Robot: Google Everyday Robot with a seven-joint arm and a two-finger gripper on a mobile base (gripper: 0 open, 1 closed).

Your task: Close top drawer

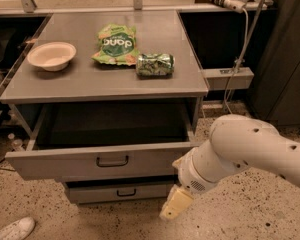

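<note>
Top drawer (100, 160) partly open below the worktop (115, 81). Claw (174, 204) at 7 o'clock from the front's right end; finger state cannot tell. Rigid metal box, likely heavy: push flat front beside handle (112, 161).

Top drawer (97, 160) plain grey with a black loop handle; bench (80, 81) the same grey; hand (176, 203) pale cream-yellow, low right of the drawer front; bowl (51, 55) off-white; snack bag (115, 45) green with white lettering; can (155, 64) mottled green; floor (250, 209) beige, black-speckled.
</note>
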